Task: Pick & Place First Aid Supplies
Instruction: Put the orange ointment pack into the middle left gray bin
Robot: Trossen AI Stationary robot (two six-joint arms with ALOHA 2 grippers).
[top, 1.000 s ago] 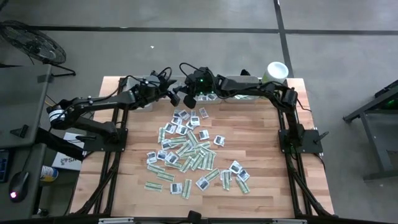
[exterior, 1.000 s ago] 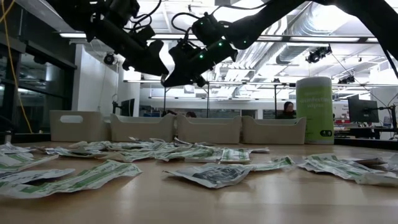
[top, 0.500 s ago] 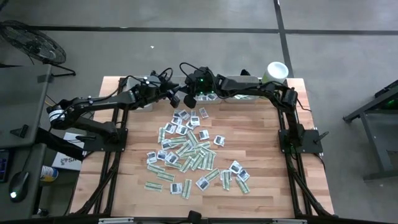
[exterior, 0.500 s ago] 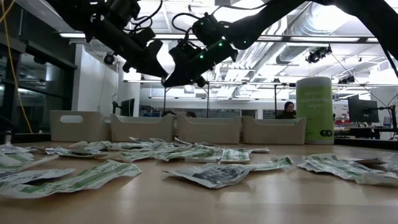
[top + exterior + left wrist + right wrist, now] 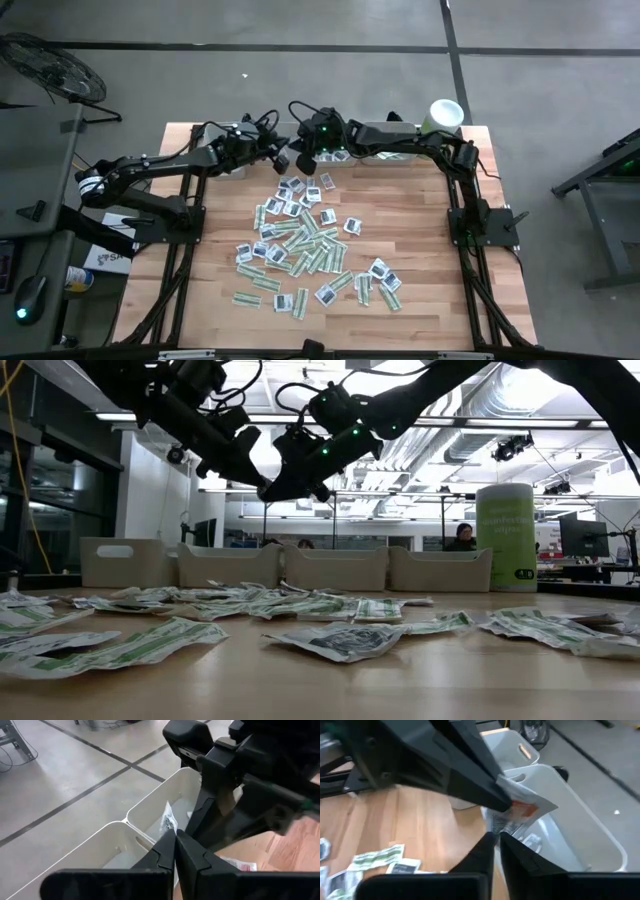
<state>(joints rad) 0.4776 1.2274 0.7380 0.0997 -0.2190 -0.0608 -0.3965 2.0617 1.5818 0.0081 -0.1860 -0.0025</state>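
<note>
Left pincer (image 5: 502, 800) pinches a flat crinkled sachet (image 5: 522, 810) over smooth plastic trays (image 5: 580, 840).

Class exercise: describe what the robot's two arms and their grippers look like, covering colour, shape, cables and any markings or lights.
Both arms are dark, jointed and slender, rising from black frame bases at the table's sides. Loose black cables loop over each wrist. The left gripper and the right gripper each end in two black, tapering, wedge-shaped fingers. A small green light glows on the right arm's wrist. No printed markings are legible.
</note>
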